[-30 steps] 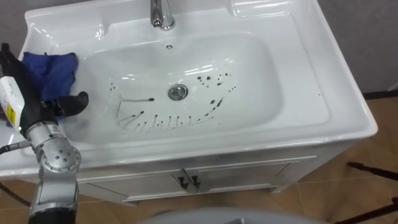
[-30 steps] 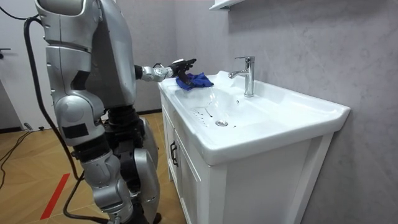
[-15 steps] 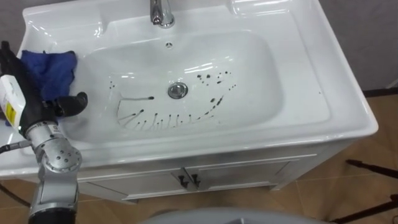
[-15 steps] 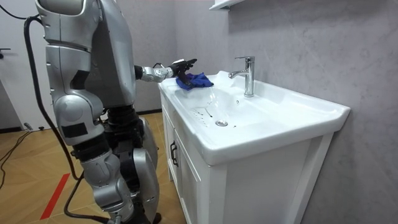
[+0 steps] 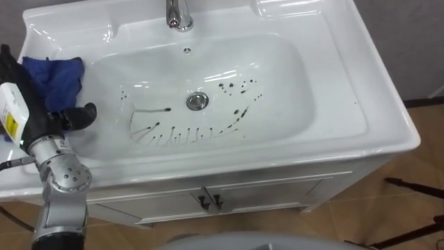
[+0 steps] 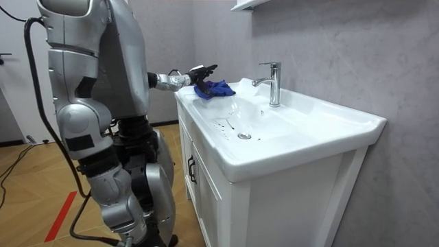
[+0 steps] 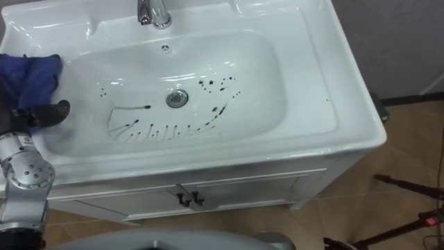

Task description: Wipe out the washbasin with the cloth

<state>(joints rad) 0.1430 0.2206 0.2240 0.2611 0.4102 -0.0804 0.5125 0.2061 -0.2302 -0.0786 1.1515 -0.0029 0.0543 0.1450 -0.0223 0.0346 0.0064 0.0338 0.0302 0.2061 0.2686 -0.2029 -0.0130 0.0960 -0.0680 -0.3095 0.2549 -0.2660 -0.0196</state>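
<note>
One cloth to grab, basin not yet wiped

Left eye view: white basin (image 5: 295, 83) with a drain (image 5: 197, 101) at centre. Dark marks (image 5: 186, 132) run in an arc just below the drain, with more specks to its right. A blue cloth (image 5: 57, 75) lies bunched on the ledge well left of the drain, outside the bowl. The left hand (image 5: 59, 118) sits on the cloth's near side, thumb stuck out toward the drain, not curled round the fabric. The faucet (image 5: 179, 14) is straight behind the drain.

Right eye view: same layout. The cloth is up-left of the drain, and the thumb is just below the cloth, apart from the marks.

Room view: the robot stands in front of the vanity, on the side with the doors, left arm reached out. Its fingers look stretched flat over the cloth, hand spread rather than pinching.

Step in hand, my read: get hold of the cloth. To do it well, close on a thick bunch, not a corner. Then drag it right into the bowl and sweep the arc toward the drain with steady downward pressure, staying clear of the faucet.
</note>
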